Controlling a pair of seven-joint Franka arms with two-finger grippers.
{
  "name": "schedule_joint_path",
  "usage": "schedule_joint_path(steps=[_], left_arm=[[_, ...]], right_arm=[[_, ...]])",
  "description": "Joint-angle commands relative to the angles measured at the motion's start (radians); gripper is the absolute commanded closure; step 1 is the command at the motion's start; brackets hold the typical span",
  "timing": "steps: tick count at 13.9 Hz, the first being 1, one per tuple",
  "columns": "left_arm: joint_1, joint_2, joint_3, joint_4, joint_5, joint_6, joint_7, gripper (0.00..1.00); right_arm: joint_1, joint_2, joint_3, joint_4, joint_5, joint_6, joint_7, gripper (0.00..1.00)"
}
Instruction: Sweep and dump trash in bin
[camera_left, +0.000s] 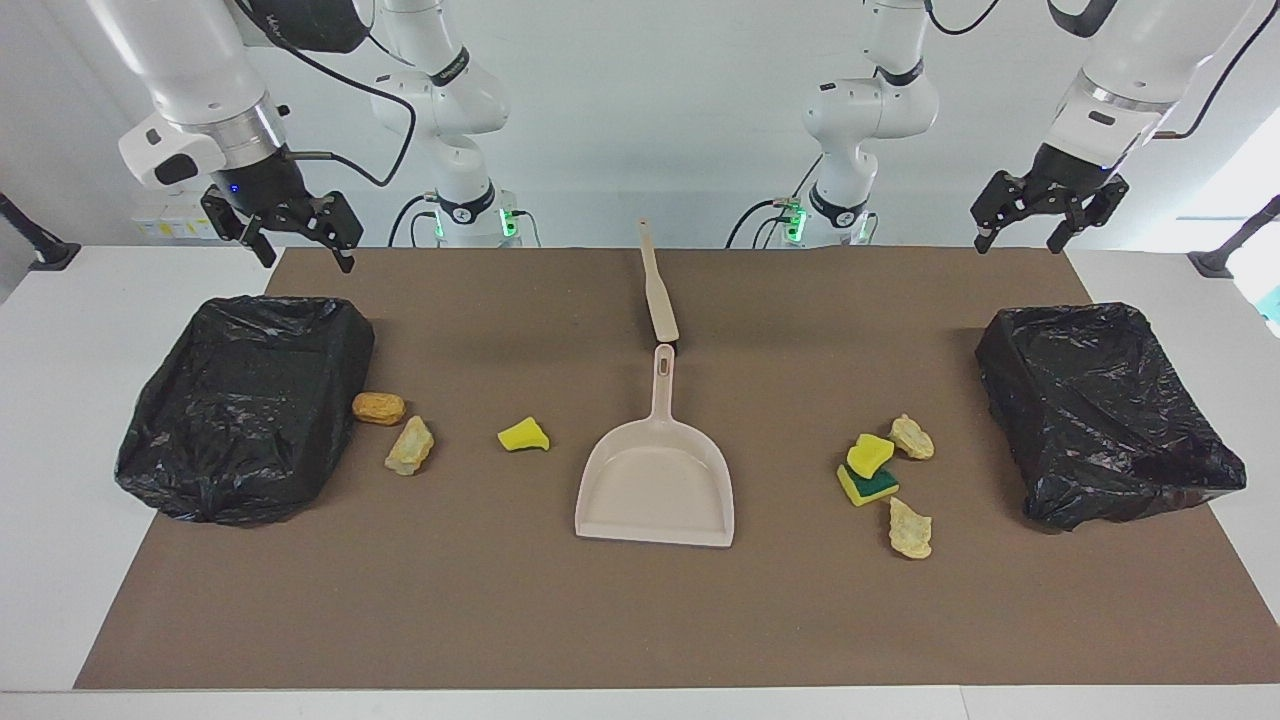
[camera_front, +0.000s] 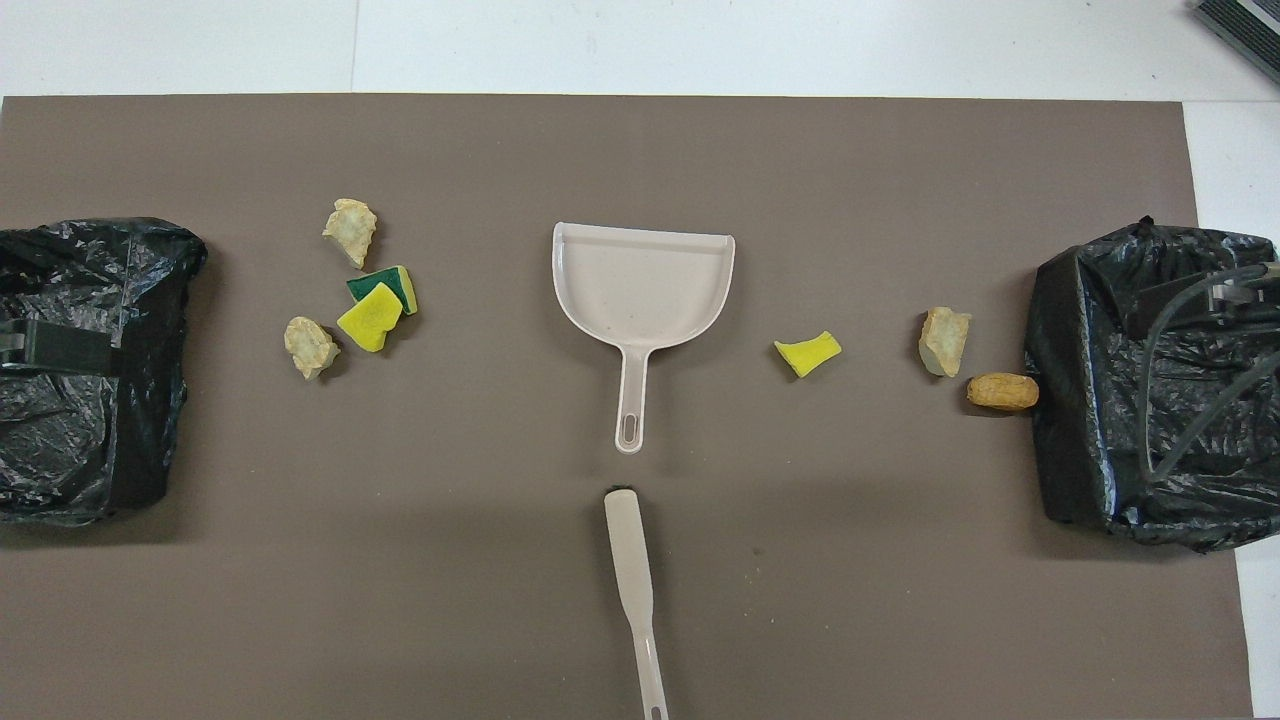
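Observation:
Trash lies on the brown mat in two groups. Toward the right arm's end are an orange-brown lump (camera_left: 379, 408) (camera_front: 1002, 391), a tan foam chunk (camera_left: 410, 446) (camera_front: 944, 341) and a yellow sponge piece (camera_left: 523, 435) (camera_front: 807, 352). Toward the left arm's end, two tan chunks (camera_left: 911, 437) (camera_left: 910, 528) flank a yellow piece (camera_left: 870, 454) (camera_front: 369, 318) leaning on a green-backed sponge (camera_left: 868, 486) (camera_front: 385, 285). One black-bagged bin (camera_left: 245, 410) (camera_front: 1150, 390) stands at the right arm's end, another bin (camera_left: 1100, 410) (camera_front: 90, 370) at the left arm's. My right gripper (camera_left: 305, 255) and left gripper (camera_left: 1018, 243) hang open and empty, high over their bins.
A beige dustpan (camera_left: 655, 480) (camera_front: 643, 280) lies mid-mat, its handle pointing toward the robots. A beige brush (camera_left: 658, 290) (camera_front: 630, 560) lies in line with it, nearer the robots, bristle end just short of the dustpan's handle. White table borders the mat.

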Motion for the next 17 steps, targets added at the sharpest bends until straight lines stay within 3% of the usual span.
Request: schedule_joint_path(steps=[1,17], left_arm=[[-0.005,0.123,-0.005,0.176,0.048,-0.080,0.010,0.00],[-0.005,0.090,-0.004,0.120,0.041,-0.069,0.017,0.00]], right_arm=[[-0.013,-0.025,0.009,-0.031,0.019,-0.007,-0.020,0.00],[-0.013,-0.024,0.010,-0.024,0.013,-0.027,-0.024,0.00]])
